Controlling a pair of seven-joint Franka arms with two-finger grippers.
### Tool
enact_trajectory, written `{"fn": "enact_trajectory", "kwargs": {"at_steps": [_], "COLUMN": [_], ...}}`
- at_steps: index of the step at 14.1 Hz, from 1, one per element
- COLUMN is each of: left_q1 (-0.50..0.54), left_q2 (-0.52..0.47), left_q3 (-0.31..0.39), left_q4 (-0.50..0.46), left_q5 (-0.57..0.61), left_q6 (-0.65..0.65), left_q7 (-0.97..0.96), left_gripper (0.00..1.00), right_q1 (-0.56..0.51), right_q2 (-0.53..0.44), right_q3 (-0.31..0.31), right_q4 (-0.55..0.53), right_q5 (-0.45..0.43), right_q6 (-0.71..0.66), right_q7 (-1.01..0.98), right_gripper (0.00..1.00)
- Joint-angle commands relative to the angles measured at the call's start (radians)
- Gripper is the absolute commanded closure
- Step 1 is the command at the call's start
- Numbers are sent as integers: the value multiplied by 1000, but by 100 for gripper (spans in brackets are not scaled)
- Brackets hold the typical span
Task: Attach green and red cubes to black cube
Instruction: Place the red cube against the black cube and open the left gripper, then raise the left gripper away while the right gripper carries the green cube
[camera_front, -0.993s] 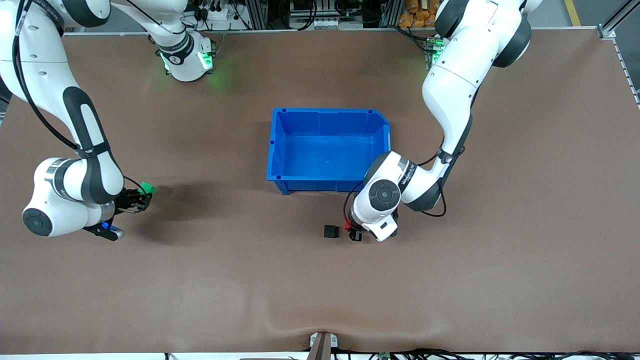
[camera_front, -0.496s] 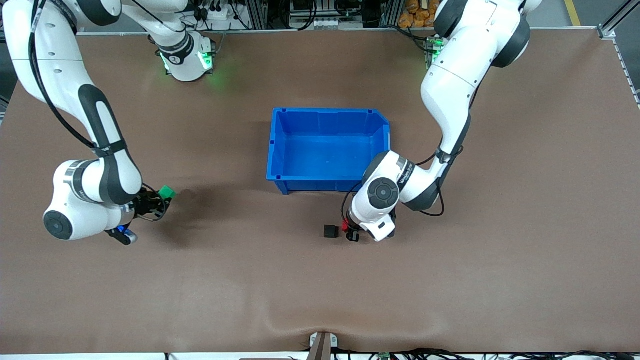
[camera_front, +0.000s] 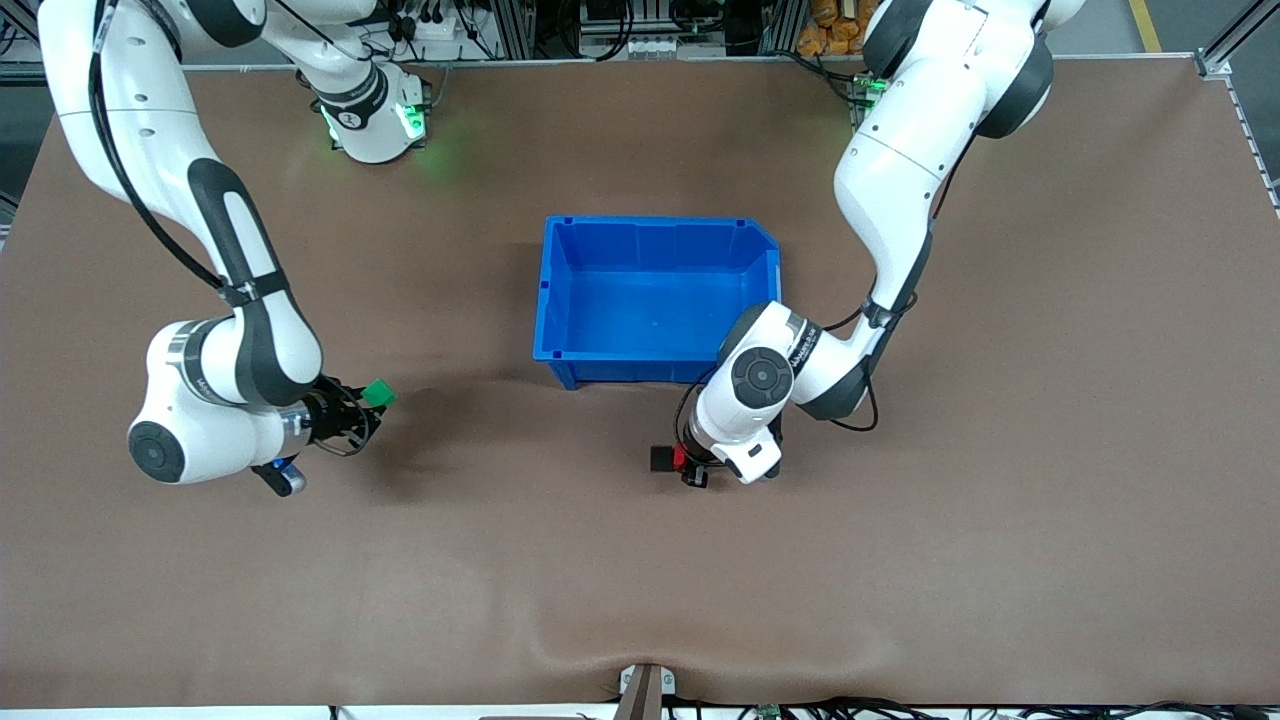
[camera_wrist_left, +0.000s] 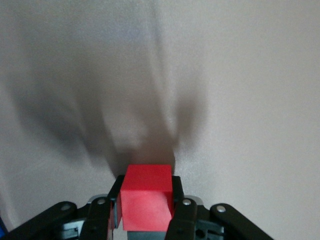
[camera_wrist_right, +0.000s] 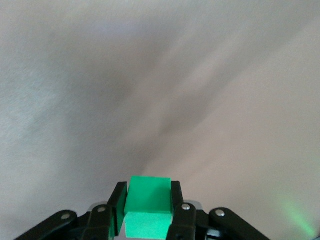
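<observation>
The black cube (camera_front: 660, 459) lies on the brown table, nearer the front camera than the blue bin. My left gripper (camera_front: 686, 464) is shut on the red cube (camera_front: 680, 457) and holds it low, right beside the black cube and seemingly touching it. In the left wrist view the red cube (camera_wrist_left: 146, 204) sits between the fingers of the left gripper (camera_wrist_left: 146, 187), and a bit of the black cube shows just below it. My right gripper (camera_front: 368, 403) is shut on the green cube (camera_front: 379, 392) above the table toward the right arm's end. The right wrist view shows the green cube (camera_wrist_right: 148, 205) in the right gripper (camera_wrist_right: 147, 192).
An empty blue bin (camera_front: 545, 300) stands at the table's middle, just beside the left arm's wrist. The brown table mat (camera_front: 900, 560) is bare elsewhere.
My left gripper has carried the red cube up against the black cube. My right arm has moved with the green cube toward the table's middle.
</observation>
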Motion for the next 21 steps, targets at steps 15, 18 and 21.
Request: {"fn": "enact_trajectory", "kwargs": {"at_steps": [15, 18, 21], "left_q1": [56, 105, 166], "left_q2": [-170, -260, -338], "left_q3": [3, 6, 12], "left_q4": [32, 15, -4], "left_q5": [-17, -12, -5], "left_q6": [-232, -289, -338], "left_q7": [83, 195, 336], "left_gripper": [0, 0, 0], "right_q1": [144, 175, 210], "right_q2": [59, 86, 106], "right_q3": [-4, -4, -4], "right_q4": [89, 121, 124], "right_q5": [195, 197, 197], "right_q6": [218, 264, 338], "right_q7": [375, 453, 529], "right_gripper": [100, 100, 100]}}
